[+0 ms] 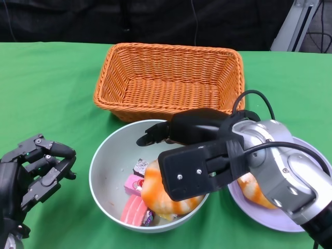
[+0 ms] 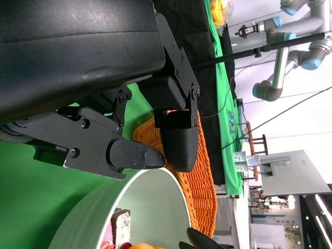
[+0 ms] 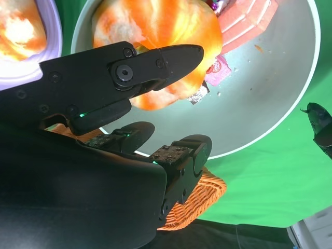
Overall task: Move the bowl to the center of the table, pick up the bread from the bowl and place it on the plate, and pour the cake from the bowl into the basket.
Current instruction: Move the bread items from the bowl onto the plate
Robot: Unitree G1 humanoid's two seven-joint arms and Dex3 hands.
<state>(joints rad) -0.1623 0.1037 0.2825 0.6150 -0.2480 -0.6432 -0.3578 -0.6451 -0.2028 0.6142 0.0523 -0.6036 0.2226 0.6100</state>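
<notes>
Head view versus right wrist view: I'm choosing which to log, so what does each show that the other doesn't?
Only the head view shows the whole orange wicker basket with its hollow, the full round lilac plate, and the black left hand nearly closed beside the pale green bowl.

Only the right wrist view shows the black right hand from behind, fingers apart around nothing, and crumbs on the bowl floor.

Both show the bowl, the orange-and-white bread in it, the pink cake, and another bread piece on the plate.
</notes>
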